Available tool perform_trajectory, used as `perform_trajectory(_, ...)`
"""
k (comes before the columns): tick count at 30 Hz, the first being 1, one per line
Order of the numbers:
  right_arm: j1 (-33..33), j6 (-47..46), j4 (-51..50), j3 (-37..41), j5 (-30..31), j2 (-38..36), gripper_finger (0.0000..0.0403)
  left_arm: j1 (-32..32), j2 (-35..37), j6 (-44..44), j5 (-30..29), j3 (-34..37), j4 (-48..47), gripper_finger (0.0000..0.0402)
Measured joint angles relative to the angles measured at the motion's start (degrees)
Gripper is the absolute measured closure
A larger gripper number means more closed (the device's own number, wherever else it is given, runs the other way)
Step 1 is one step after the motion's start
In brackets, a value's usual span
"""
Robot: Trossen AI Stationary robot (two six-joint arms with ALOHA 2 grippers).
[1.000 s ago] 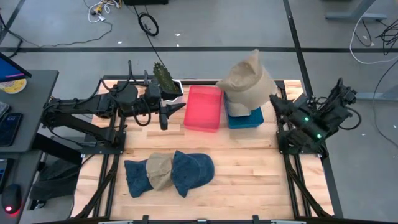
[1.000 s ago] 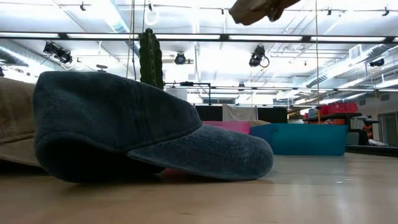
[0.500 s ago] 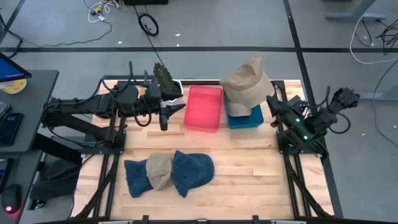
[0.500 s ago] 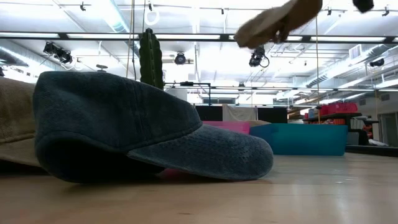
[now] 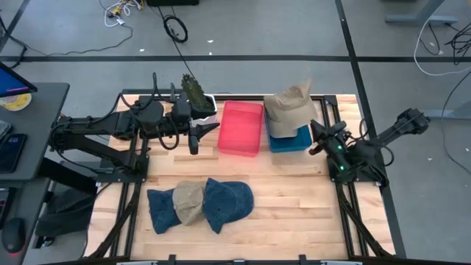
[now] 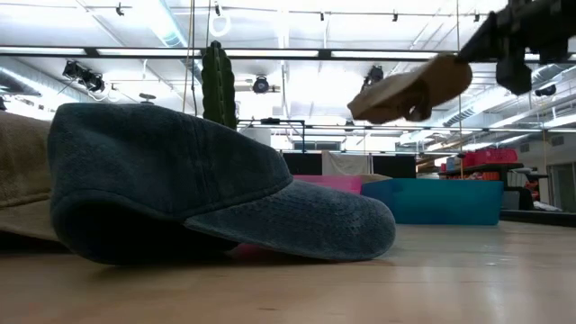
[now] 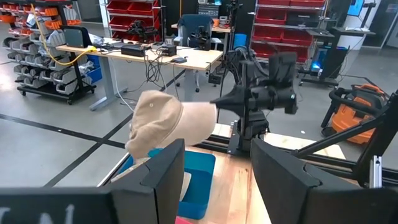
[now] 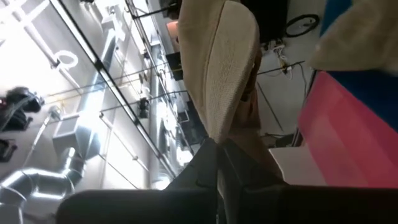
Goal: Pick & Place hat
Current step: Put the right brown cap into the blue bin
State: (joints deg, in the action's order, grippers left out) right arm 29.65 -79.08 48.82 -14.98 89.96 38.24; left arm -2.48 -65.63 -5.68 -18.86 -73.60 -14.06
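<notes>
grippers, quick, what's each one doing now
Left gripper: open, empty, waiting by the red bin.
Right gripper: shut on the tan hat, above the blue bin.

Two dark, matte, jointed arms, black cables looping along both. Green lights glowing on the right arm (image 5: 346, 158). Left pincer (image 7: 217, 171): broad, black, angular fingers (image 7: 165, 171), bevelled edges.

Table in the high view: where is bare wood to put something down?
Bare wood lies right of the blue cap, toward the table's right edge, and between the three caps and the pink bin. Crowded: the back row, with plant, pink bin and blue bin.
</notes>
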Motion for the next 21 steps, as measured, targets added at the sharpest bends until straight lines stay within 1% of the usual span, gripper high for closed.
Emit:
perform_trajectory(2,0.02,-2.55,-0.06,1.47,0.01,0.13,0.0403,0.00,0.00,-0.08,0.00,0.00,0.00,0.0214)
perform_trajectory(7,-0.19,-4.87,-0.06,3.88,-0.08,0.49,0.0403,0.00,0.00,-0.12,0.01,0.00,0.00,0.0214)
perform_trajectory(13,-2.29,-9.59,-0.38,7.86,-0.06,0.99,0.0403,0.00,0.00,-0.14,0.00,0.00,0.02,0.0214)
perform_trajectory(17,-4.38,-10.00,-0.55,9.63,-0.01,1.90,0.0403,0.00,0.00,-0.14,0.01,0.00,0.02,0.0214)
perform_trajectory(21,-5.97,-10.00,-3.52,9.74,-0.03,3.07,0.0403,0.00,0.00,-0.16,0.00,0.00,0.04,0.0214)
